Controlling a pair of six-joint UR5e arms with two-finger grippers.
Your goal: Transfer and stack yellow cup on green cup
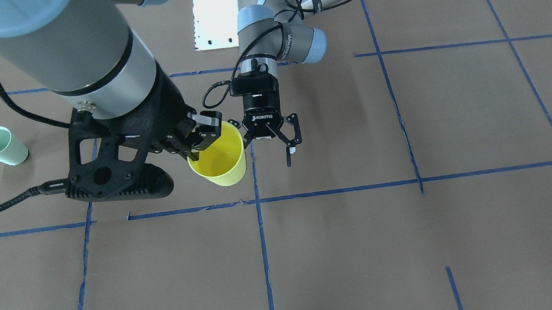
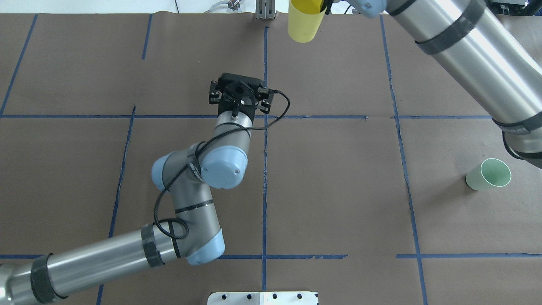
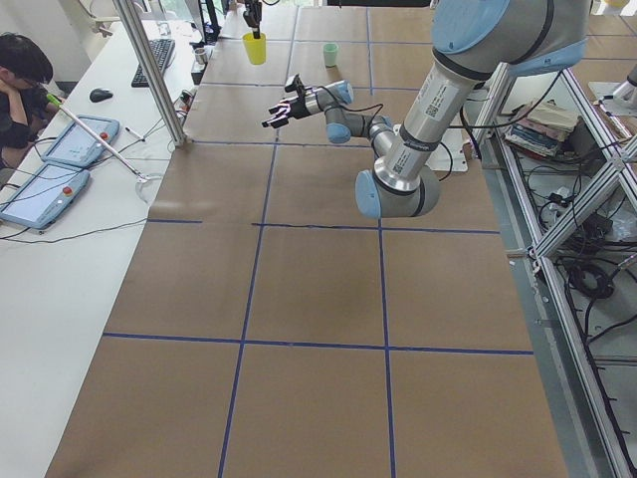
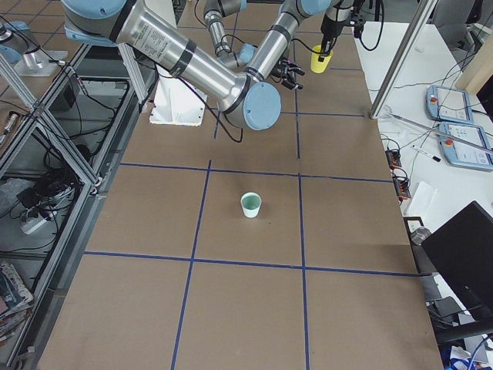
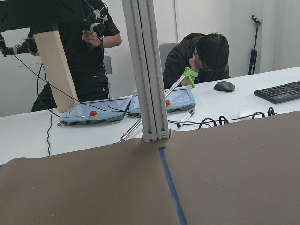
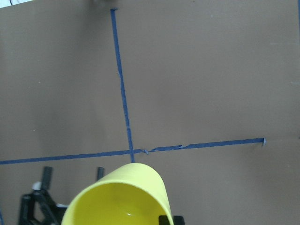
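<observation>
Yellow cup point(image 1: 218, 163) pinched at rim by right tool point(image 1: 203, 134), held above counter point(image 1: 366, 247) near far edge for carrying to green cup point(image 1: 1, 146) near right edge; left tool point(image 1: 271, 145) wide, empty.

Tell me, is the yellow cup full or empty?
Empty. The yellow cup hangs mouth-up in the right hand, above the table, and its inside shows only bare yellow plastic.

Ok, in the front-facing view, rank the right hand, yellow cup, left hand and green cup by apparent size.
Largest: right hand, nearest the camera.
Next: yellow cup and left hand, about alike, unranked.
Smallest: green cup; the yellow cup is held up nearer the camera, so real sizes stay unsure.
</observation>
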